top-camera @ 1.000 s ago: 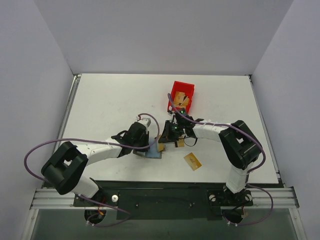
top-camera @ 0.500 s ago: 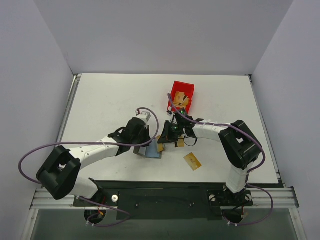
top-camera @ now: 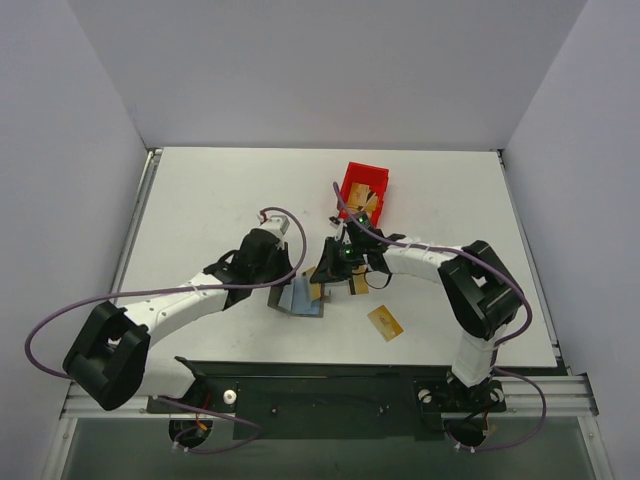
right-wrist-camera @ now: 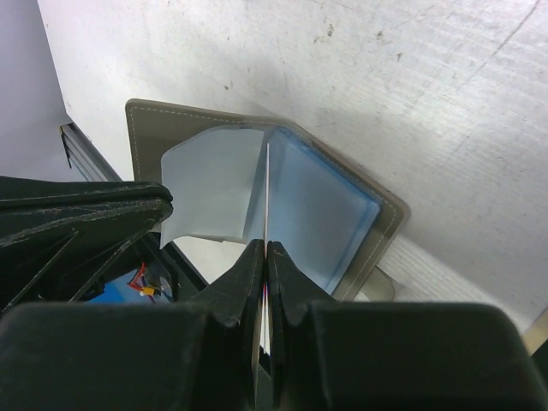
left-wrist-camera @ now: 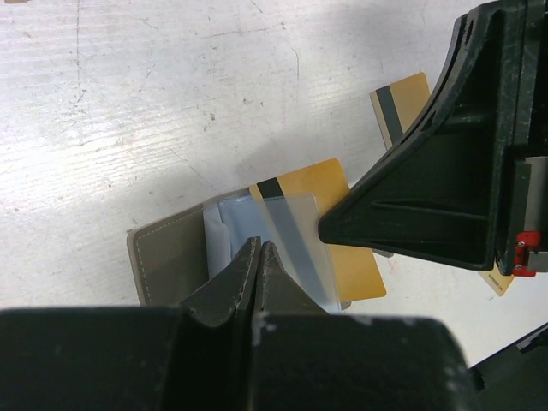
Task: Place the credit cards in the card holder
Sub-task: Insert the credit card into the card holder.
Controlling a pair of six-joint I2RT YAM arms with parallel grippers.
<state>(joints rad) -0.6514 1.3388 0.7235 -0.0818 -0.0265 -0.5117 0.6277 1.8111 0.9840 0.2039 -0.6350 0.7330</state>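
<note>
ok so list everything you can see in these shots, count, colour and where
credit cards: three, gold-tan; one loose on the table in front of the right arm, one with a black stripe beside the right gripper, one held at the holder's open pocket
card holder: one, grey with bluish inside, lying open between the two grippers
bin: one, red, behind the right gripper; something tan inside, unclear what
table: one, white
cables: two, purple, one along each arm
left gripper: one, black, shut on an inner leaf of the card holder
right gripper: one, black, shut on a credit card seen edge-on
</note>
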